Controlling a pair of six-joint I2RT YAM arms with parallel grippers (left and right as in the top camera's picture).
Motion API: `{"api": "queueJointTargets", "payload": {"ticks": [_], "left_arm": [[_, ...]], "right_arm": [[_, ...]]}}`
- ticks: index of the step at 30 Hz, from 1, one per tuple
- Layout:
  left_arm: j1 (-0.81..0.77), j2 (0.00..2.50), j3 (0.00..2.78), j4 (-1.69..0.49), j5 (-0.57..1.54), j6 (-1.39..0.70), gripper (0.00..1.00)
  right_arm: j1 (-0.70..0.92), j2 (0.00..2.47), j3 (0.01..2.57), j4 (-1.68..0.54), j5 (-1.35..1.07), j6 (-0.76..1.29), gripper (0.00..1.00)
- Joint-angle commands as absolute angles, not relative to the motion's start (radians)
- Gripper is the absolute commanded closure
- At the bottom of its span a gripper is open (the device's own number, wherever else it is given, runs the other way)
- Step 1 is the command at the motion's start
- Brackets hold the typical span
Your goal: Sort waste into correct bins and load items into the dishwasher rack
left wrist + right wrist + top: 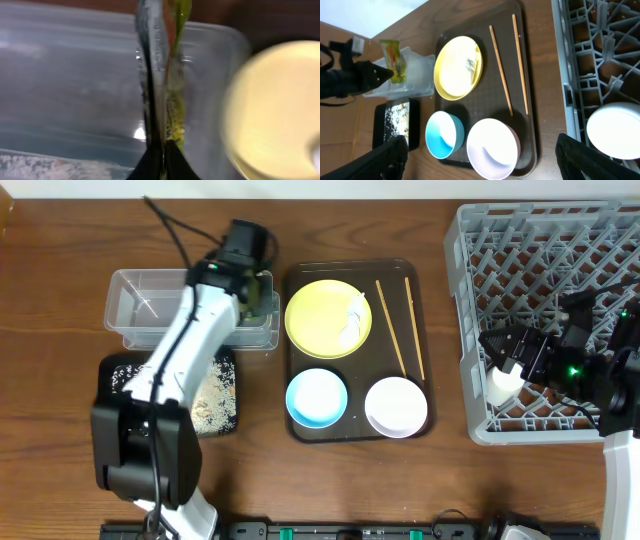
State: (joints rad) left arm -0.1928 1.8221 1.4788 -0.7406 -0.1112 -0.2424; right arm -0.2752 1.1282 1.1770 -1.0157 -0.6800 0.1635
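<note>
My left gripper (256, 288) is shut on the green-and-yellow snack wrapper (176, 100) over the right end of the clear tub (140, 305); the wrapper also shows in the right wrist view (393, 56). The black tray (225, 360) holds rice scraps (210, 402). The yellow plate (320, 320) carries a small whitish piece (355, 315). The chopsticks (390, 328), blue bowl (318, 398) and pinkish-white bowl (396, 406) lie on the brown tray. My right gripper (505, 358) is open and empty above the grey rack (540, 250), next to the white cup (503, 385) standing in it.
The dark brown serving tray (352, 272) sits mid-table between the bins and the rack. The clear tub stands behind the black tray at the left. The rack fills the right side, close to the table's right edge.
</note>
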Motion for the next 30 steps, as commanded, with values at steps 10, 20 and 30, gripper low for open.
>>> {"api": "queueJointTargets", "payload": {"ticks": [10, 20, 30], "left_arm": [[-0.335, 1.792, 1.477, -0.696, 0.058, -0.179, 0.46], [-0.472, 1.943, 1.477, -0.584, 0.073, -0.126, 0.45], [-0.549, 2.099, 1.477, -0.484, 0.150, 0.049, 0.45]], "right_arm": [[-0.267, 1.126, 1.184, -1.035, -0.681, 0.149, 0.08], [-0.267, 1.126, 1.184, -1.041, -0.681, 0.148, 0.08], [-0.267, 1.126, 1.184, -1.042, -0.681, 0.148, 0.07]]}}
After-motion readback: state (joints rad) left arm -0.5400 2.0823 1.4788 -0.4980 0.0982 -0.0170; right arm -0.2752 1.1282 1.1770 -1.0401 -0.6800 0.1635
